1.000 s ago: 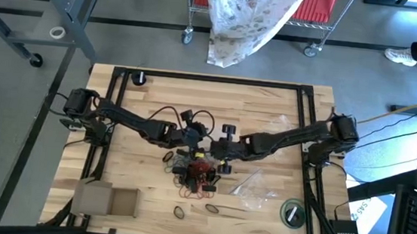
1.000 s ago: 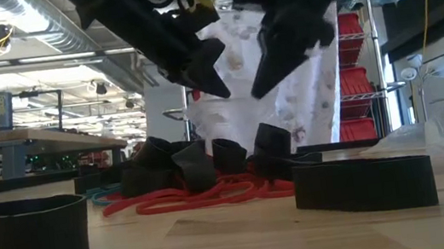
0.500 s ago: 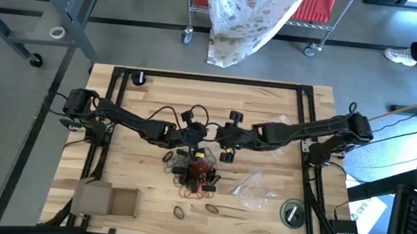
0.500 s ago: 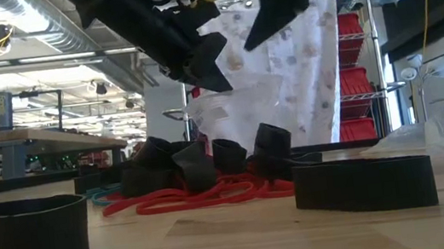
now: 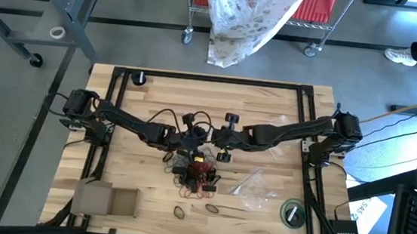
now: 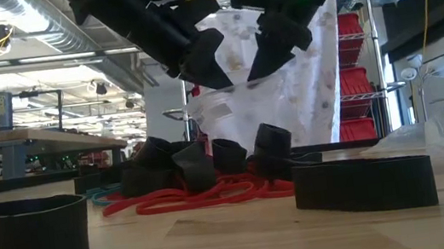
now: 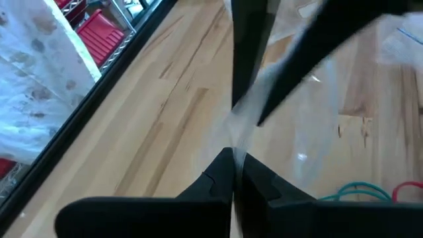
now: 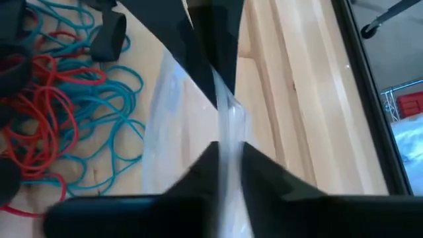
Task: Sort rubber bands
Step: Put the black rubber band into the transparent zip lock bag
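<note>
Bands [image 5: 196,173] lie heaped just toward the front edge from the table's [image 5: 149,104] middle — red, teal and black loops tangled beyond counting, with three or so black strays nearer the front edge. Both grippers meet above the heap's back side: the left gripper [image 7: 232,173] has its fingers pressed together on a clear bag [image 8: 173,112], and the right gripper [image 8: 227,162] is still closing on the same film, which hangs between them. A second bag [image 5: 252,185] lies toward the front right, near a tape roll [image 5: 292,212]. A cardboard box [image 5: 107,199] sits at the front left corner. The table's back half is mostly bare wood.
</note>
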